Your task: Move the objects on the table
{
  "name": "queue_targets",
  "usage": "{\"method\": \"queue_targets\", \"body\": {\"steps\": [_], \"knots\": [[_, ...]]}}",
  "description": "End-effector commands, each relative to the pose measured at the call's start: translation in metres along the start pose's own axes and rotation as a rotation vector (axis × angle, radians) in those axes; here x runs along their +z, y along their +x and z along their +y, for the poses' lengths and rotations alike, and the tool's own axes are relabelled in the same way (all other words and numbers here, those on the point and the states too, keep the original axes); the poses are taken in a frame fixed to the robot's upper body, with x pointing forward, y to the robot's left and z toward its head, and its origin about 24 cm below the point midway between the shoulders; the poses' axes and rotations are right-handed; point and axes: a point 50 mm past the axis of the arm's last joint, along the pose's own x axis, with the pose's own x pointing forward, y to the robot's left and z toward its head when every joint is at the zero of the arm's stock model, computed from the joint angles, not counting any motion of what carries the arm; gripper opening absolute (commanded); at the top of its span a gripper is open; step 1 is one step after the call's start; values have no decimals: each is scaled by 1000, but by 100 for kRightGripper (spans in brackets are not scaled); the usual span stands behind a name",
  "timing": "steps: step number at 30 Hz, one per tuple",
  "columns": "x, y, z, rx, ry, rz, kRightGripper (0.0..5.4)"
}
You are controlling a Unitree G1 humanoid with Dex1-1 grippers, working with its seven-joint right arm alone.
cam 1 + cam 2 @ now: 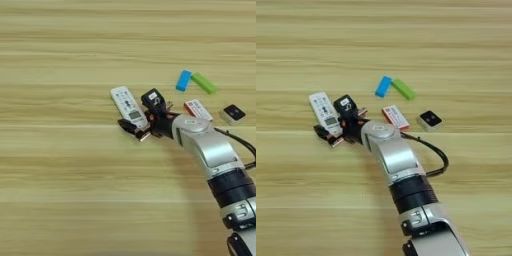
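While your silver forearm (pixel 398 160) reaches in from the lower right across the table (pixel 60 60), its black two-fingered claw (pixel 141 113) sits at the near end of the long white remote (pixel 128 106). One finger (pixel 153 98) stands just right of the remote, the other (pixel 129 127) lies at the remote's lower tip, so the fingers are spread apart around that end; whether either one actually presses the remote, you cannot tell from these views. The remote lies slanted near the middle of the table, its small screen toward the claw. Just right of the wrist, partly behind it, rests the flat white packet with a red edge (pixel 198 109). Farther right sits the small beige square with a black top (pixel 233 114), apart from the packet. Above these two lie a blue block (pixel 183 80) and a green block (pixel 204 83), close together and angled apart like a V. A black cable (pixel 437 152) loops out from the forearm over the wood.
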Motion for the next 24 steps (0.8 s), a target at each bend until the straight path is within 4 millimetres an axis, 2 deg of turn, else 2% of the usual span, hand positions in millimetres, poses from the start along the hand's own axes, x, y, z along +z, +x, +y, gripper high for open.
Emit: {"method": "queue_targets", "body": {"steps": [1, 22, 24], "knots": [[35, 0, -5, -16, -86, -113, 538], [27, 6, -9, -19, -44, -61, 538], [25, 6, -12, -24, -27, -54, 511]]}}
